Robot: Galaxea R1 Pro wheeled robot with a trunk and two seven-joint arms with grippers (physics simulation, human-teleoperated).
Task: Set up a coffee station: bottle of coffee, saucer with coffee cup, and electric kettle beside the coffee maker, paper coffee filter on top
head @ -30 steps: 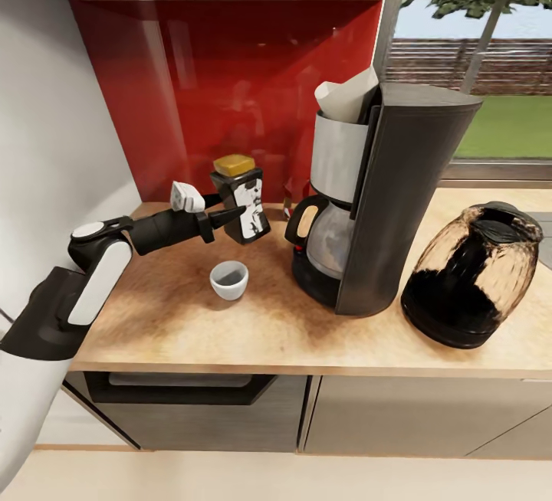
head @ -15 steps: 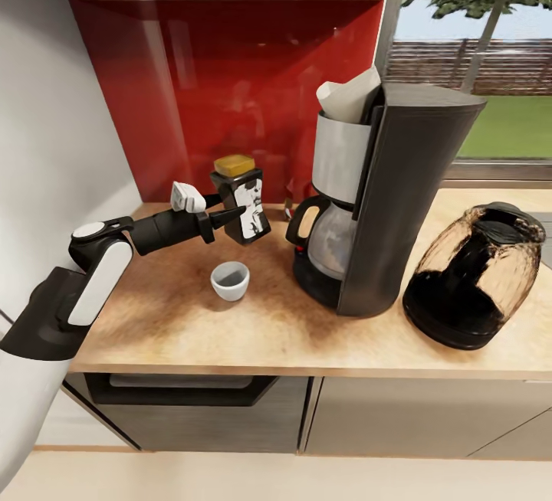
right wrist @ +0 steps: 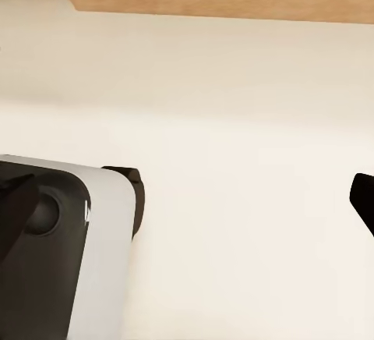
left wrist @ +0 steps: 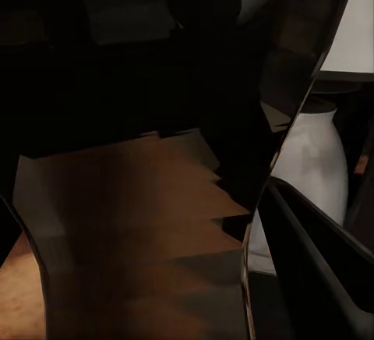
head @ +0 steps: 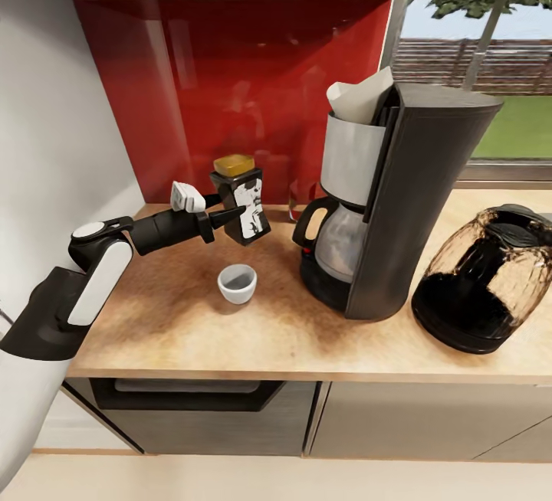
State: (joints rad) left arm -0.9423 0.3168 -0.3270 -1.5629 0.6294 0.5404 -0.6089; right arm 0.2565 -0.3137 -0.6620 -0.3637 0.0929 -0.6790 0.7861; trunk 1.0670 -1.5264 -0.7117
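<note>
The left gripper (head: 227,208) is clamped on a dark, boxy bottle of coffee (head: 244,205) with an amber lid, held above a mottled wooden tabletop (head: 230,332). Below the gripper sits a small white coffee cup (head: 237,283); beyond it a tall black coffee maker (head: 399,202), paper coffee filter (head: 360,99) on top, against a glossy red wall (head: 230,87).

Electric kettle (head: 491,279) cut off at head view's right edge; coffee maker (head: 406,202) hides carafe's far side.
</note>
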